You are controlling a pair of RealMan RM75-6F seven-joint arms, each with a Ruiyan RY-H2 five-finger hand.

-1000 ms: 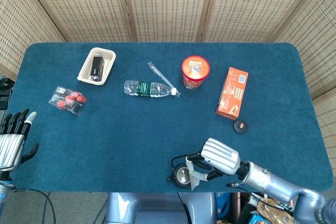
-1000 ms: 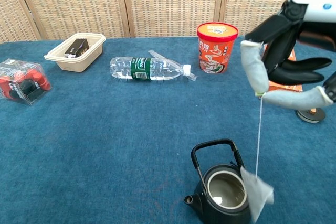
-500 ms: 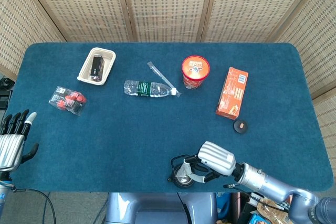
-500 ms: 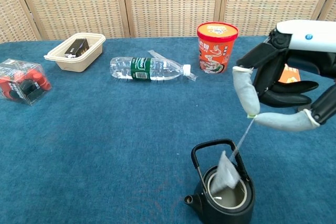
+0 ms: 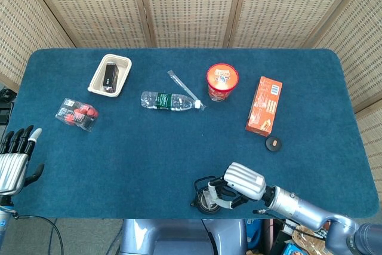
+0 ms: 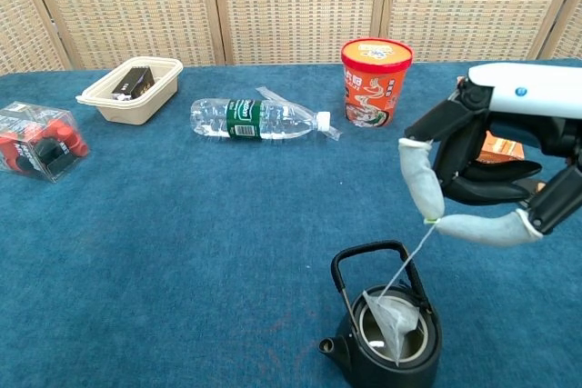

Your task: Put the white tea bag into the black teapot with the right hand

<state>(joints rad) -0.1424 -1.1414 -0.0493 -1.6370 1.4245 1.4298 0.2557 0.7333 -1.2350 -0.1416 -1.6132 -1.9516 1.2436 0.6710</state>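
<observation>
At the worktop's left edge the left hand rests with fingers apart, grasping nothing. Near the front edge stands the teapot, lid off, handle upright. Its mouth holds the tea bag — tilted, long axis near upright, lower end inside — with its string slanting up and right to the right hand, which pinches it.

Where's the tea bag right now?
In the chest view the tea bag hangs by its string from the right hand, low in the mouth of the black teapot at the table's near edge.
</observation>
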